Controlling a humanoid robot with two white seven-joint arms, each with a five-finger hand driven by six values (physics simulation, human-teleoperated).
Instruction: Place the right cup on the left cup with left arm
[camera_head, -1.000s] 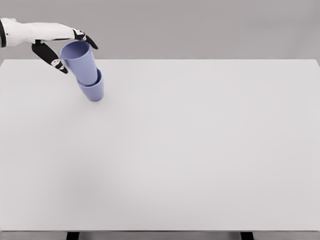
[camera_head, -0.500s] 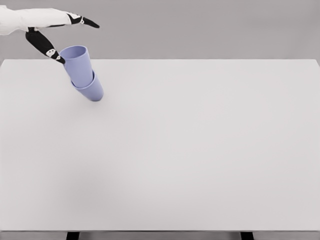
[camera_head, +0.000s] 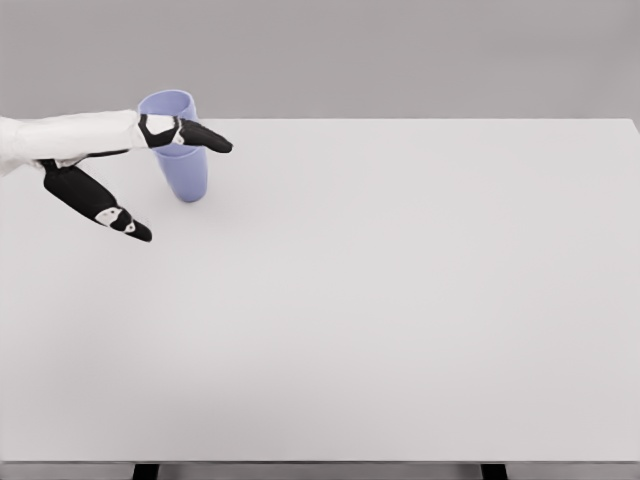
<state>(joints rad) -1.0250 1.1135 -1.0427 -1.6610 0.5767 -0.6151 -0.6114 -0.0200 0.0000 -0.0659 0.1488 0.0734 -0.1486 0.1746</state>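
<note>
Two light purple cups (camera_head: 183, 160) stand nested upright, one inside the other, at the table's far left. My left hand (camera_head: 165, 180) comes in from the left edge in front of the stack, open, with black fingers (camera_head: 205, 137) spread and the thumb (camera_head: 100, 207) pointing down to the right. The upper fingers cross in front of the stack's rim area; the hand holds nothing. The right arm is out of view.
The white table (camera_head: 400, 300) fills most of the view, with its front edge near the bottom and black legs (camera_head: 146, 471) just showing below it. A grey wall stands behind.
The tilted stack of cups has settled upright. My left hand has let go, moved down and toward the camera, and its fingers are spread.
</note>
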